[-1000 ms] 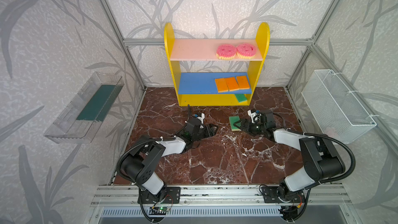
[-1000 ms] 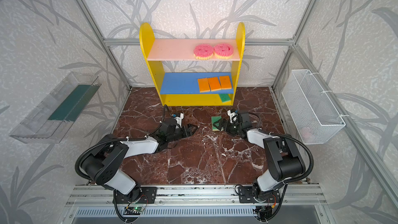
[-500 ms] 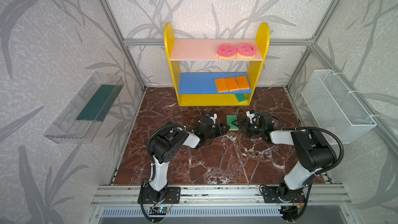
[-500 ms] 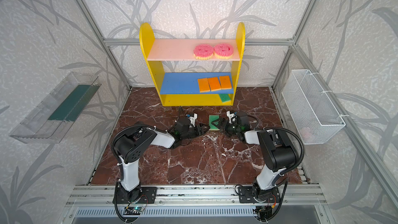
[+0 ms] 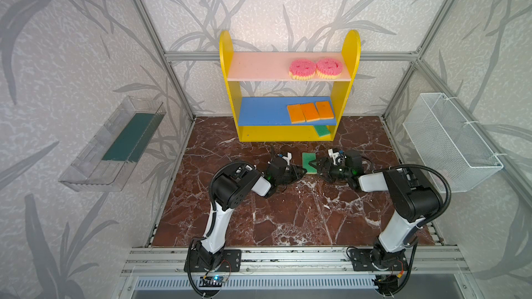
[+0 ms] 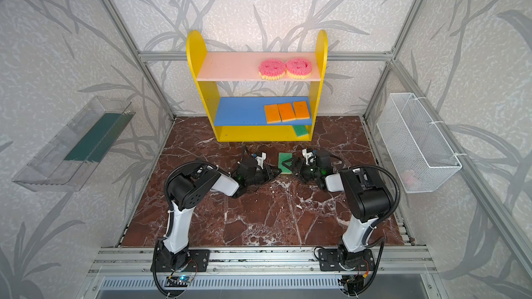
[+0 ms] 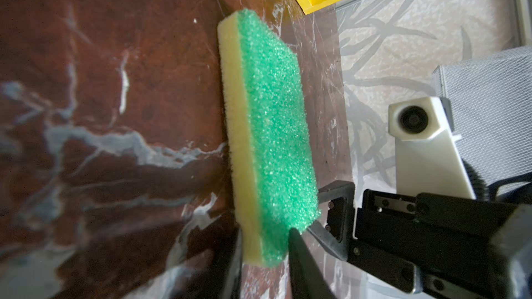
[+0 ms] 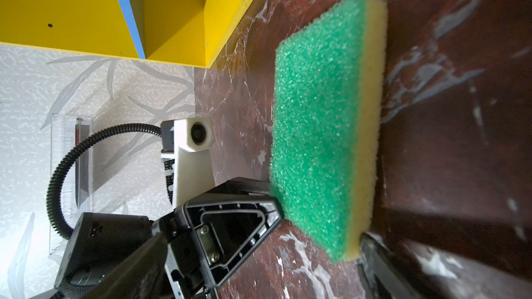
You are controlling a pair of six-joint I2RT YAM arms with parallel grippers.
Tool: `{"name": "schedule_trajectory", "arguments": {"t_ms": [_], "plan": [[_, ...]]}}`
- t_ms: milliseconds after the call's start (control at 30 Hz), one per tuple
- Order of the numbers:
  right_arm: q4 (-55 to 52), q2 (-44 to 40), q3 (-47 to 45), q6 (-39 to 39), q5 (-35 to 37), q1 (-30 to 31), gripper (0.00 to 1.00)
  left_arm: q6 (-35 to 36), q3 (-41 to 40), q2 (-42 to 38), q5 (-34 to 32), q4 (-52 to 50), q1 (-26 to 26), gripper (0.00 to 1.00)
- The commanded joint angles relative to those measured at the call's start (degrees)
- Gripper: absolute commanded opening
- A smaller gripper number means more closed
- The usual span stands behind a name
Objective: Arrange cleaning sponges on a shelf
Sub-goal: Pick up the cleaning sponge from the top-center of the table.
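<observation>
Marble, dark red and veined, is the stage here: the table [image 5: 288, 220] is seen whole in both top views, and the shelf [image 5: 227, 81] is stood at its twelve o'clock edge. A little past centre towards twelve, the loose green sponge [image 5: 308, 160] is found on the marble, green face up.

Its seven o'clock corner is nipped through the thickness by the left gripper [image 5: 301, 171]. In the left wrist view one finger is pressed on the green face and one on the yellow side. From four o'clock the right gripper [image 5: 314, 167] is held spread wide, so the sponge's end is straddled but not squeezed.

Danger now! Only a corner is caught, so the soft foam may be bent or pulled free once lifted. With the open fingers so close, the sponge could be dragged against them, or the two grippers knocked together.

The count:
- One shelf and two grippers.
- Seven sponges on the shelf and table.
- Three orange sponges [image 5: 310, 112] are laid side by side at the blue board's three o'clock end.
- Two pink smileys [image 5: 301, 69] are set touching on the pink board.
- Two are green: the loose one, and the shelved green sponge [image 5: 322, 130] on the yellow base.
</observation>
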Motion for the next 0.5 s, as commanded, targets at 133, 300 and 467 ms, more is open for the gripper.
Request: {"name": "schedule_trajectory", "arguments": {"t_ms": [133,300,467], "plan": [[-2.71,-1.77,0.17,-2.66,0.19,0.11,1.00,-0.92,1.14,0.05,0.54,2.14,-0.04,0.00],[-11.32,-5.78,1.07,-7.71,3.65,-0.31,1.00,-0.45,0.13,-0.98,0.24,1.17,0.77,0.00],[-20.09,-10.20,1.98,-12.96,8.12,-0.76,0.99,-0.47,-0.32,-1.19,0.22,1.18,1.24,0.00]]}}
